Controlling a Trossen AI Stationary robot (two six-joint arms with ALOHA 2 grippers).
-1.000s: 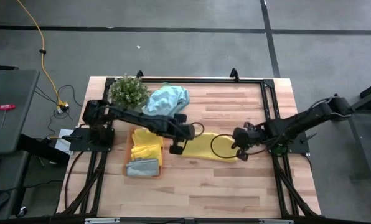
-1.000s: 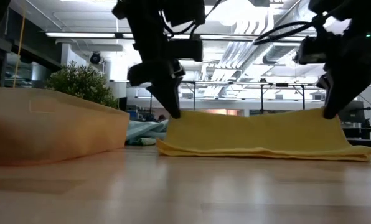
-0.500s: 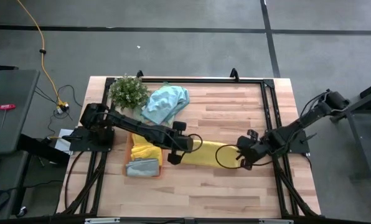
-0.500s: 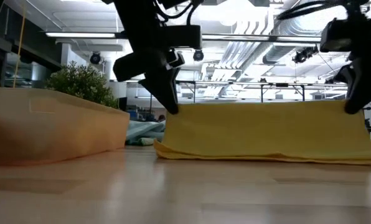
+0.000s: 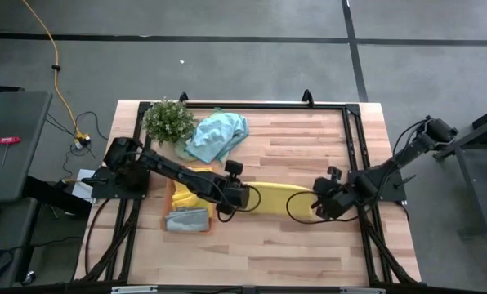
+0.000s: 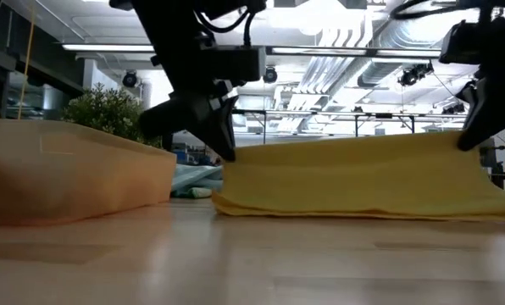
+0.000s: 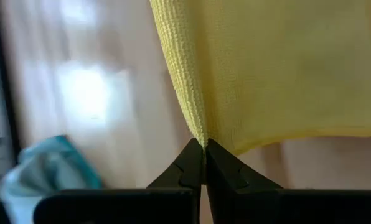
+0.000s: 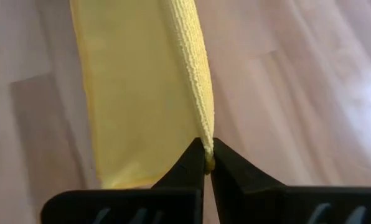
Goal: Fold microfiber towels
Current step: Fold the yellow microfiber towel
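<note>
Yellow towel (image 5: 278, 198) hangs stretched between your left gripper (image 5: 225, 206) and right gripper (image 5: 319, 207), each apparently pinching a corner tight between pressed-together jaws.

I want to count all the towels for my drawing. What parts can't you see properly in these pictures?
- Towels in the orange tray: in the high view the left arm crosses the yellow one; in the low view the tray wall hides them all.
- Light blue towel: in the low view only a sliver shows behind the tray.
- Yellow towel held by the left gripper and right gripper: its layers can't be counted; wrist views cut it off.
</note>
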